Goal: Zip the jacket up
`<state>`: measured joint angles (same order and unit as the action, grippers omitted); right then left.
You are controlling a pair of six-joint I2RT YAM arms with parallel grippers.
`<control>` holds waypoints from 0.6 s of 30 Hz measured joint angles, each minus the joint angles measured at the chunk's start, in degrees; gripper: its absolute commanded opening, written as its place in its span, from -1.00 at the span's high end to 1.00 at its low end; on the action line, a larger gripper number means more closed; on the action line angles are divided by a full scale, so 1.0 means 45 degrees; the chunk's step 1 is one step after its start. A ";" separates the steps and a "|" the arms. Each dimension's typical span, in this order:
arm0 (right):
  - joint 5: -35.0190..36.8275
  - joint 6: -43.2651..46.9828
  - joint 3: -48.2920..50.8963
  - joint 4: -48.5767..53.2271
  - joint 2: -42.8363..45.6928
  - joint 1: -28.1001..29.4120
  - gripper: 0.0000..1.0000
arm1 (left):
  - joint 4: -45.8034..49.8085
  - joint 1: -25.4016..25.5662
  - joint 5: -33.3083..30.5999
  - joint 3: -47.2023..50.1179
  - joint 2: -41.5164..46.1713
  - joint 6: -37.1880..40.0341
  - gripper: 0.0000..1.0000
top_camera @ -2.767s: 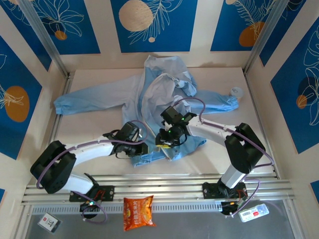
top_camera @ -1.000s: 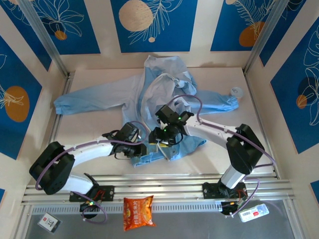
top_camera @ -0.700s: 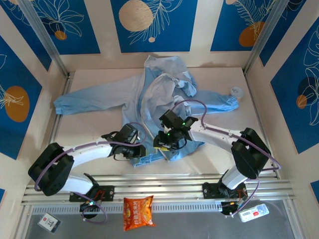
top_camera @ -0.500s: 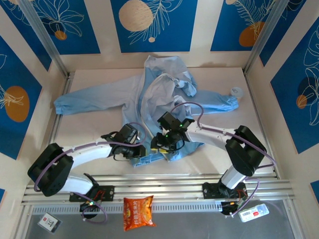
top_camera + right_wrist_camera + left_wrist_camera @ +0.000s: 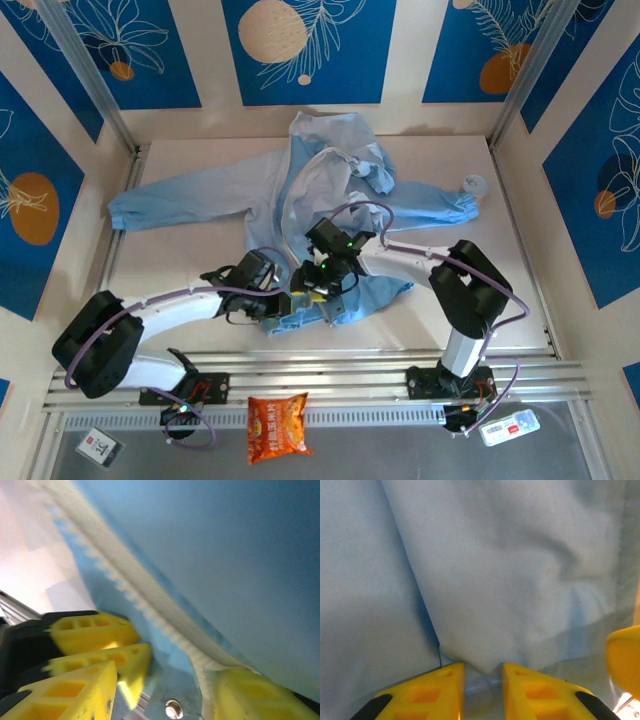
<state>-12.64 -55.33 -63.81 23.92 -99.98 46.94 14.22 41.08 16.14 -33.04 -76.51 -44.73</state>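
Note:
The light-blue jacket point(image 5: 210, 190) lies spread on the table, sleeves out to both sides, front open. Its whitish zipper strip point(image 5: 131, 582) runs diagonally through the right wrist view. My left gripper point(image 5: 283, 303) sits at the bottom hem, and in the left wrist view my left gripper point(image 5: 483, 680) is part open at a fold of the jacket point(image 5: 495, 570). My right gripper point(image 5: 308, 288) is close beside it at the hem. In its own view the right gripper point(image 5: 165, 680) stands open, with the zipper strip against its right finger point(image 5: 255, 695) and a metal snap point(image 5: 173, 708) in the gap.
The left gripper's yellow fingers point(image 5: 95, 630) crowd the right gripper's left side. An orange snack packet point(image 5: 278, 440) lies on the front ledge beyond the metal rails point(image 5: 330, 365). A small white object point(image 5: 473, 184) sits at the table's right, by the sleeve cuff.
The right gripper has slid left along the hem until it is next to the left gripper, and its jaws have widened somewhat. The left arm has barely moved.

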 measured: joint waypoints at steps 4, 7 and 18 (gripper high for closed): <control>-0.0083 0.0593 -0.0738 0.0024 -0.0029 -0.0330 0.90 | 0.0233 -0.0107 -0.0029 0.0000 0.0321 0.0039 0.50; -0.0223 0.0913 -0.0879 0.0029 -0.0112 -0.0500 1.00 | 0.0559 -0.0282 -0.0063 0.0000 0.0772 0.0146 0.42; -0.0471 0.1156 -0.0622 0.0015 -0.0112 -0.0505 0.63 | 0.1316 -0.1491 0.0063 0.0058 0.3191 0.0559 0.09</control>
<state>-14.76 -50.13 -66.61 23.99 -100.49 44.66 20.14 34.37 16.43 -32.77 -62.15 -42.22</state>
